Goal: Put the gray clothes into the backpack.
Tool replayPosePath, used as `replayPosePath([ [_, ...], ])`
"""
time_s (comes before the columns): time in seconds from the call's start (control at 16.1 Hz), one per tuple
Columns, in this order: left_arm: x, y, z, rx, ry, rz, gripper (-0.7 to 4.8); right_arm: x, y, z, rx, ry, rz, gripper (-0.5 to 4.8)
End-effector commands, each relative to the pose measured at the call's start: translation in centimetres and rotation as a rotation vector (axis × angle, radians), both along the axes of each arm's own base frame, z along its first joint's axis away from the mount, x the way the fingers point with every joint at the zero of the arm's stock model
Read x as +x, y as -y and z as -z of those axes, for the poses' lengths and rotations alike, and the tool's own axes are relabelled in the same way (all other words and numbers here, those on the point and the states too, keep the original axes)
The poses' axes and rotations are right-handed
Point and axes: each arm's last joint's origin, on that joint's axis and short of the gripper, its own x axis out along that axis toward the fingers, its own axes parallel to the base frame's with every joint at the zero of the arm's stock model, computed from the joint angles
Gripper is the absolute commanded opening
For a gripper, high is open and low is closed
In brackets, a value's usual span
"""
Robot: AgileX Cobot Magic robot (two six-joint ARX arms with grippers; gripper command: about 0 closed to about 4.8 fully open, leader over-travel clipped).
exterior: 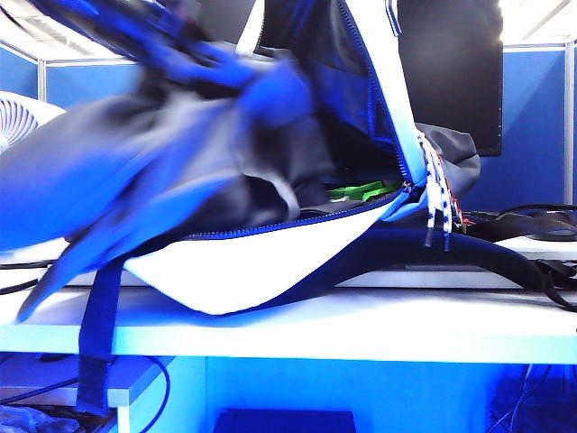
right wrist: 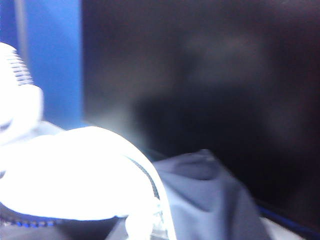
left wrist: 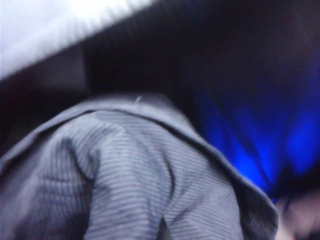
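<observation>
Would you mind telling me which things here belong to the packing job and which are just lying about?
Job:
gray clothes, bunched at the bag's opening
backpack, unzipped on the table

Lying about:
monitor
fan
cables
green item inside the backpack

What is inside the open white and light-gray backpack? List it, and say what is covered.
Inside the white and light-gray backpack: bunched gray ribbed clothes at the opening and something green. Fabric hides the bottom and both grippers.
</observation>
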Motion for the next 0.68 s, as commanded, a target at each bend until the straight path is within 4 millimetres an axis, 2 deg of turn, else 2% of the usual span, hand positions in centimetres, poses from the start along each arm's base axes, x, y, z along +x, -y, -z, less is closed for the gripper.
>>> replayPosePath([
  [0.06,3.1,3.5,1.9,-0.124,0.043,0.003,-0.06,-1.0,0.6,-2.3,0.097,0.107,-0.026,-0.06],
  [0.19,5.1,6.3,3.9,-0.108,0.026,-0.035,-0.06,-1.0,0.6,-2.2,0.107,0.093,-0.031,-0.06],
  [0.31,6.5,7.4,4.7,-0.111,0.065,-0.115,-0.04,-1.0,0.5,-2.1,0.101,0.073,-0.052,-0.06],
  [0.37,6.6,7.4,4.5,-0.127,0.1,-0.132,0.9,-1.1,0.6,-2.0,0.09,0.063,-0.051,-0.06],
  [0.43,6.7,7.2,4.1,-0.145,0.133,-0.131,3.15,-1.1,0.6,-2.0,0.087,0.061,-0.05,-0.06],
  [0.5,6.7,6.9,3.6,-0.164,0.159,-0.106,4.79,-1.1,0.6,-2.0,0.087,0.061,-0.051,-0.06],
  [0.68,5.8,6.1,1.5,-0.18,0.182,0.033,4.79,-1.1,0.7,-2.1,0.085,0.079,-0.041,-0.06],
])
